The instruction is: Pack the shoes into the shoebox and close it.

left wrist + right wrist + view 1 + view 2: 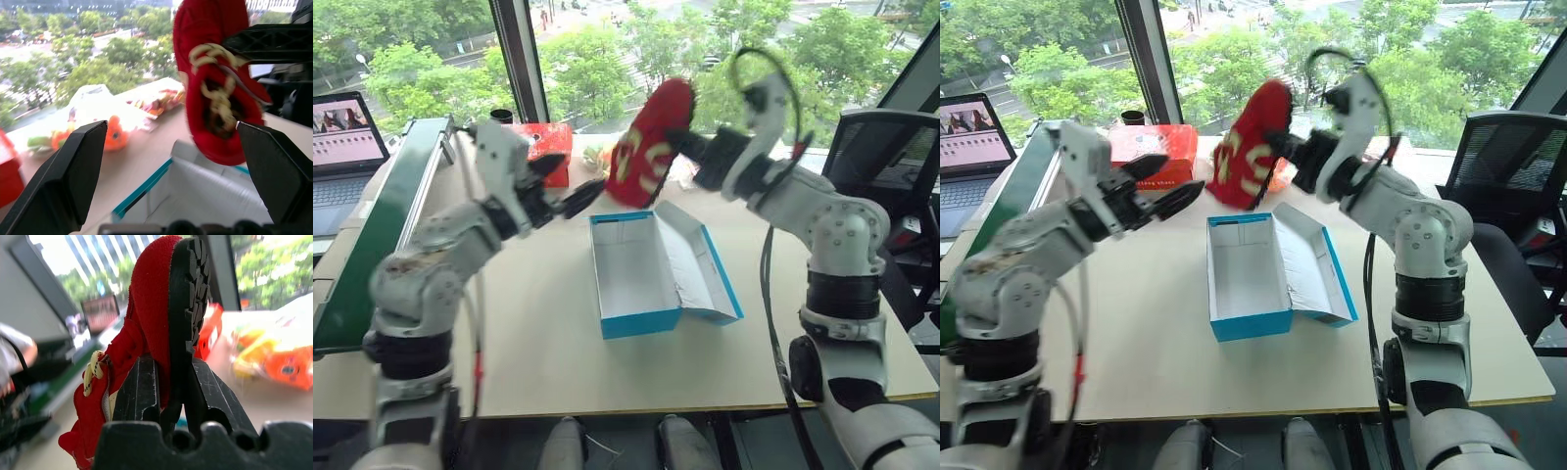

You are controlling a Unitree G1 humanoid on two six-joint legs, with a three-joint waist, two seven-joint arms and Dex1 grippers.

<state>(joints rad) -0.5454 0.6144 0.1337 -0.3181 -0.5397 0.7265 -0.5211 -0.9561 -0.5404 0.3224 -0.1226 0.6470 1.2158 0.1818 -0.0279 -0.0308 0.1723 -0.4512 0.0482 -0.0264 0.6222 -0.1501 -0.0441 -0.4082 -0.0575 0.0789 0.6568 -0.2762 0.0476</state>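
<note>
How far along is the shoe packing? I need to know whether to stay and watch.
Early stage. Done: the shoebox lies open on the table, still empty inside. In hand: the right gripper is shut on one red shoe, held in the air beyond the box; the left gripper is open beside it. Left: putting the shoe in and closing the lid.

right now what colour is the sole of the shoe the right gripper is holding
Black, with a chunky tread, under the red shoe; clearest in the right wrist view.
</note>
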